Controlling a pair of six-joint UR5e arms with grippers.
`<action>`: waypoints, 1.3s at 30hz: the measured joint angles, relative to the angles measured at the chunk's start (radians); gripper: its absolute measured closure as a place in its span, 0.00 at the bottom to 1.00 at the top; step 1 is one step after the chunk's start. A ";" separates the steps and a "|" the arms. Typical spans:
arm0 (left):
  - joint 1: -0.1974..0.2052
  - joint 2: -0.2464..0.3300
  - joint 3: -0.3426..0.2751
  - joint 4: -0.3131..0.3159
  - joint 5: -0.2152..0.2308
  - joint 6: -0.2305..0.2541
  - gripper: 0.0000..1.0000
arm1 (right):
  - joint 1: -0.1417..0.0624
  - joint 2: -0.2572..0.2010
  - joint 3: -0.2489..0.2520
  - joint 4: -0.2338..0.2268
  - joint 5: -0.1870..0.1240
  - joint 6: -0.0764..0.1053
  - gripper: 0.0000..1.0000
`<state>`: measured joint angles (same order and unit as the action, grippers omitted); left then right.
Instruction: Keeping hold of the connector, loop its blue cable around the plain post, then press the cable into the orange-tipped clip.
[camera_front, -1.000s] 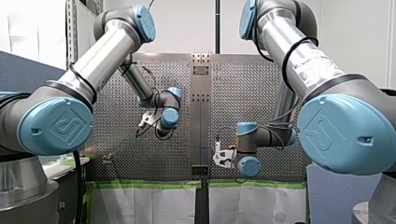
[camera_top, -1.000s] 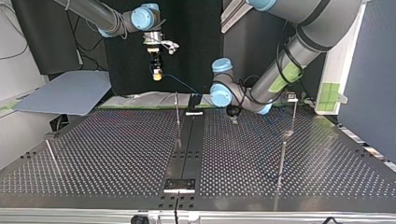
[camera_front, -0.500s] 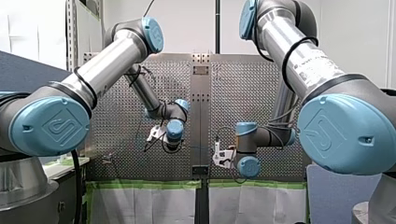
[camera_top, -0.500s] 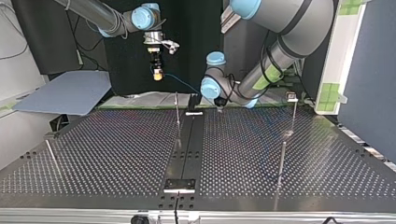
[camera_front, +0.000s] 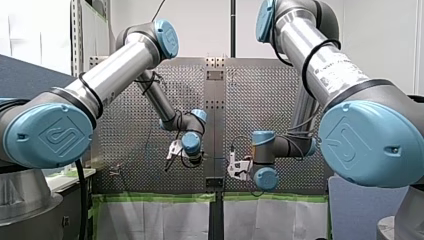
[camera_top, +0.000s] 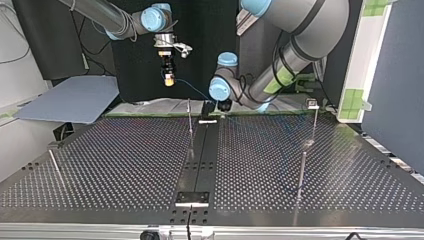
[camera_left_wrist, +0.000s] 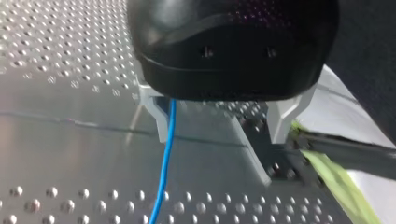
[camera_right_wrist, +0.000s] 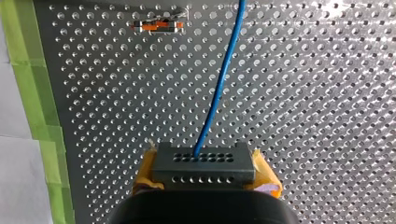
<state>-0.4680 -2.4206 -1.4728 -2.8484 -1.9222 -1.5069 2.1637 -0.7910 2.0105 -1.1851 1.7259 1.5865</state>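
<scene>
My right gripper (camera_right_wrist: 204, 186), with yellow pads, is shut on a dark grey connector (camera_right_wrist: 204, 167) and hangs above the table's far edge (camera_top: 169, 79). The blue cable (camera_right_wrist: 219, 79) runs from the connector down to the perforated board. My left gripper (camera_left_wrist: 219, 126) is open low over the board, and the blue cable (camera_left_wrist: 166, 154) passes between its pale fingers, close to one of them. In the top view that gripper (camera_top: 224, 106) sits at the far edge near the middle rail. An orange-tipped clip (camera_right_wrist: 157, 26) lies ahead of the connector. A plain post (camera_top: 190, 117) stands beside the rail.
Two more thin posts (camera_top: 301, 172) (camera_top: 314, 122) stand at the top view's right, and a leaning one (camera_top: 55, 165) at its left. Green tape (camera_right_wrist: 35, 93) lines the board's edge. A dark centre rail (camera_top: 200, 160) runs down the board.
My left arm has swung down and toward the middle rail, bringing its open gripper around the blue cable at the far edge. My right arm and the connector have stayed put.
</scene>
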 joint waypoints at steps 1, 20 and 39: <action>-0.002 0.000 -0.002 0.007 0.011 -0.011 0.02 | 0.000 0.000 0.000 0.000 0.000 0.000 1.00; -0.051 -0.042 -0.024 0.080 0.186 -0.186 0.02 | 0.000 0.000 0.000 0.002 0.000 -0.001 1.00; -0.075 -0.041 -0.076 0.220 0.314 -0.345 0.02 | 0.000 0.000 0.000 0.002 0.000 -0.005 1.00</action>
<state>-0.5430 -2.4621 -1.5488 -2.6288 -1.6077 -1.8524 2.1637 -0.7909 2.0104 -1.1826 1.7256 1.5820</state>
